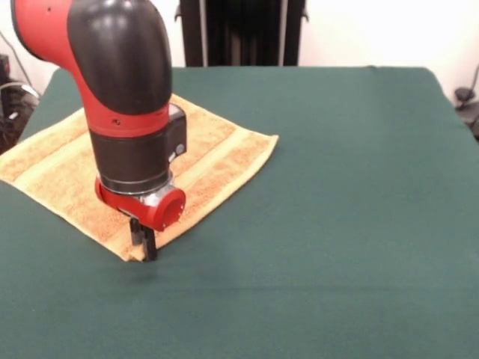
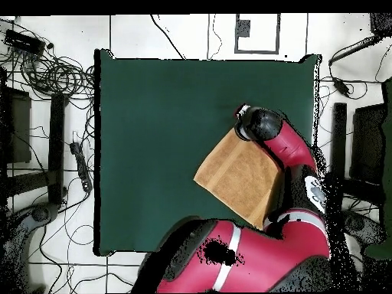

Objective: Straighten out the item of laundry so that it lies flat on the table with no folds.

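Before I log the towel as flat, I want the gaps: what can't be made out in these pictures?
- Gripper open or shut: front view, fingers too small and dark; overhead, arm covers it.
- Towel middle: front view, arm hides it.
- Towel's right part: overhead, under the arm.

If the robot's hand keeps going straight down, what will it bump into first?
The hand points straight down at the near corner of the small orange-tan terry towel. It would most likely meet that corner first, with the dark green felt table right beneath. It may already be touching; depth is unclear.
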Action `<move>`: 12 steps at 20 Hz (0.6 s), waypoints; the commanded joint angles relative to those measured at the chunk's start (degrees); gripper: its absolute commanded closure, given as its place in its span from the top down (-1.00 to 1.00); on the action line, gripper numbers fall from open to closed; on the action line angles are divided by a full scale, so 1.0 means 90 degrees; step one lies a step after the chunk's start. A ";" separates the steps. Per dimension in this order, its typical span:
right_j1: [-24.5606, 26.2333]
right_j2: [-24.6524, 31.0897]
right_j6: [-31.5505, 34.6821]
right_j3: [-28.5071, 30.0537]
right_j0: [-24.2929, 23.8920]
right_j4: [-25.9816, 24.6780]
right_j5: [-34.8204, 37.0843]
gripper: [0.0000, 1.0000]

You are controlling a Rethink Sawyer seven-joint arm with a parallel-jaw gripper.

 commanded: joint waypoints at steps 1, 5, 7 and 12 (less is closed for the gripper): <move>0.0903 0.0753 0.2832 0.0150 0.0879 0.1006 -0.0530 -1.00; 0.0940 0.0609 0.3132 0.0184 0.1092 0.1437 -0.0588 -1.00; 0.0959 0.0517 0.3295 0.0200 0.1201 0.1602 -0.0579 -1.00; 0.1016 0.0217 0.4104 0.0254 0.1587 0.2114 -0.0399 -1.00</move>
